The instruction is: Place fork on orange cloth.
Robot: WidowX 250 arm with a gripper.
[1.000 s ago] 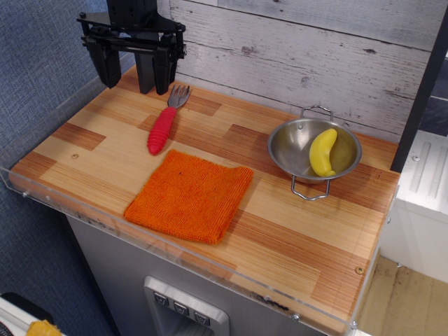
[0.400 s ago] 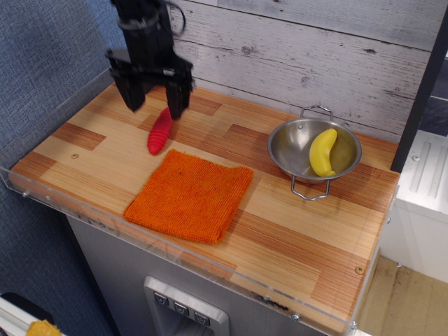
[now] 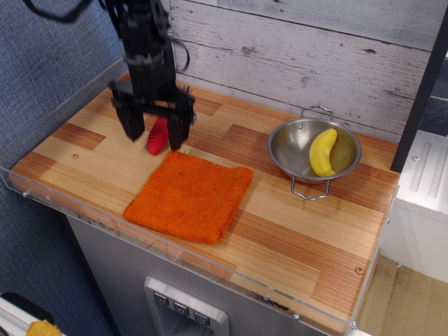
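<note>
The task is standing at its opening stage: the fork (image 3: 159, 136) is lying on the wooden counter (image 3: 294, 231), just beyond the far left corner of the orange cloth (image 3: 190, 195), and nothing is resting on the cloth yet. The gripper (image 3: 152, 135) is hanging low over the fork with its two black fingers (image 3: 129, 124) spread wide, one on each side of the red handle; it is straddling the fork, not pinching it. Whether the fingertips are touching the wood cannot be told from this angle. What seems to be left is the closing on the handle, the lift, the short carry toward the near right and the release onto the cloth.

The fork is showing its thick, ribbed, red-pink plastic handle and the tips of its tines; the rest of its metal head is hiding behind the gripper. The cloth is a square of fuzzy bright-orange terry, lying flat with slightly wavy edges. The counter is a smooth surface of striped wood blocks, edged with a clear plastic rim. Far to the right, a shiny steel bowl (image 3: 294, 150) with wire handles is holding a yellow banana (image 3: 323, 152).
</note>
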